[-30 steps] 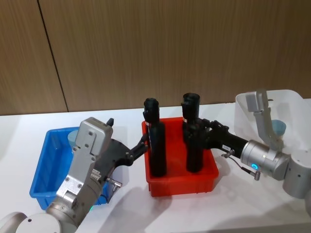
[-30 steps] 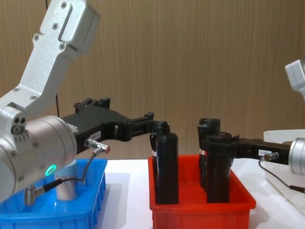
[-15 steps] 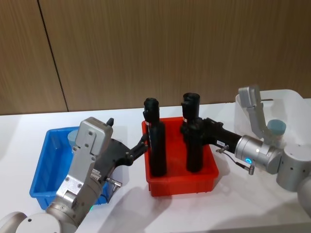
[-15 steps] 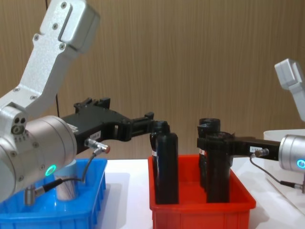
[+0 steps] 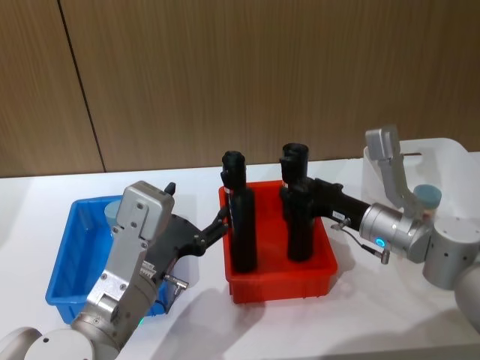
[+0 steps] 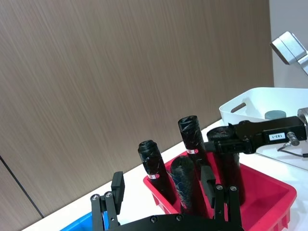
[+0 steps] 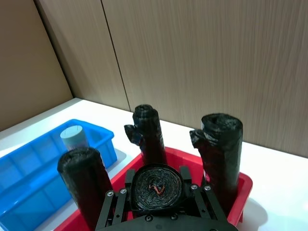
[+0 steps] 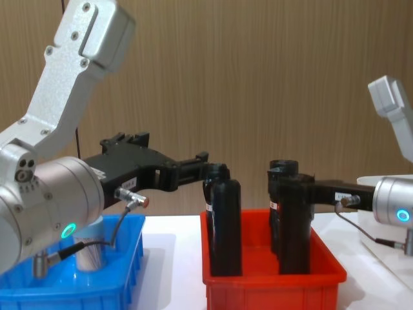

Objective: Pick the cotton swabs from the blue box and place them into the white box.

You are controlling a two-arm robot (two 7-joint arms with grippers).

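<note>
Right gripper (image 5: 300,196) reached in from the right over the red bin (image 5: 281,281) and was closed around the top of the front right black roll (image 5: 300,236); the right wrist view showed that roll's round top (image 7: 157,185) seated between the fingers (image 7: 129,185). Left gripper (image 5: 219,223) was held level between the blue box (image 5: 64,259) and the red bin, its fingers spread, with the tips just beside the front left black roll (image 5: 242,232) and nothing held between them. Four black rolls of plastic bags stood upright in the red bin at the middle of the white bench (image 5: 300,330). One jar of cotton swabs (image 7: 74,137) with a pale blue lid stood upright in the blue box on the left of the bench. A second jar (image 5: 428,196) showed its pale blue lid inside the white box (image 5: 450,154) at the far right of the bench, behind the right arm.
</note>
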